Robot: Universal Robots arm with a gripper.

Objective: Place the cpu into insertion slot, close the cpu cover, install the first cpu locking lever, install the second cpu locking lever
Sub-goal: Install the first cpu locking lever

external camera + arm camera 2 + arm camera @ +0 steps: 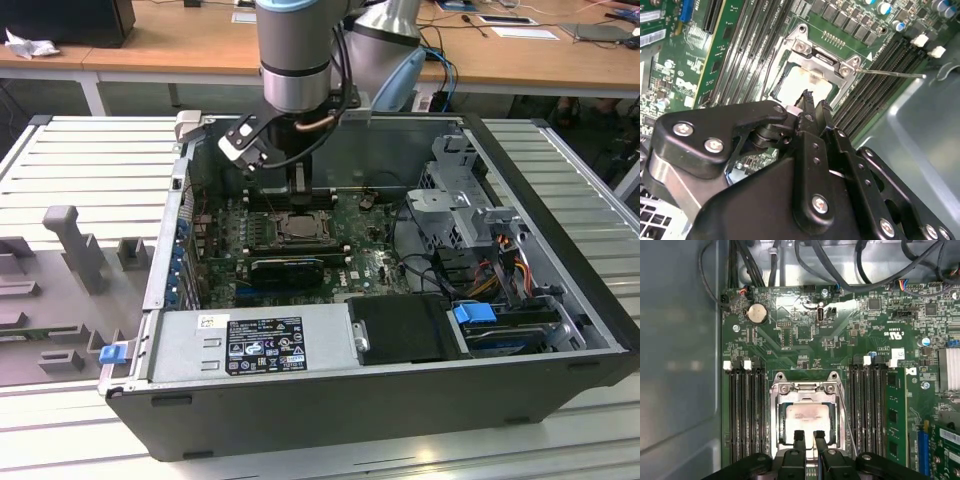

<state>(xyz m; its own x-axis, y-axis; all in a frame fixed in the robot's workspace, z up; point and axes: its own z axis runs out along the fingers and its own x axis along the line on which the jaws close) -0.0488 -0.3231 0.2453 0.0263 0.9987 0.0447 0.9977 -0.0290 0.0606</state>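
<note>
- From my remote seat, the grey robot arm (pixel 295 50) reaches down into an open black computer case (pixel 350 410) lying on the ribbed metal tabletop (pixel 90 160).
- The black two-fingered pincer (pixel 809 437) has its fingers drawn nearly together with a slim gap between them, and I see nothing held.
- The small square cpu with the pale silvery-beige top (pixel 805 415) sits in the square dark insertion slot (pixel 298 228) amid the green motherboard (pixel 805 345).
- The thin silvery metal cpu cover (pixel 805 388) lies down over the chip, whose top shows through the cover's open centre.
- In both wrist views the fingertips (pixel 806 97) hang over one edge of the cpu; I cannot tell whether they touch it.
- In the second wrist view a thin metal lever rod (pixel 895 74) juts out from a corner of the cover, across the long black memory slots (pixel 745 410), so it is not latched.
- More memory slots flank the socket on its other side.
</note>
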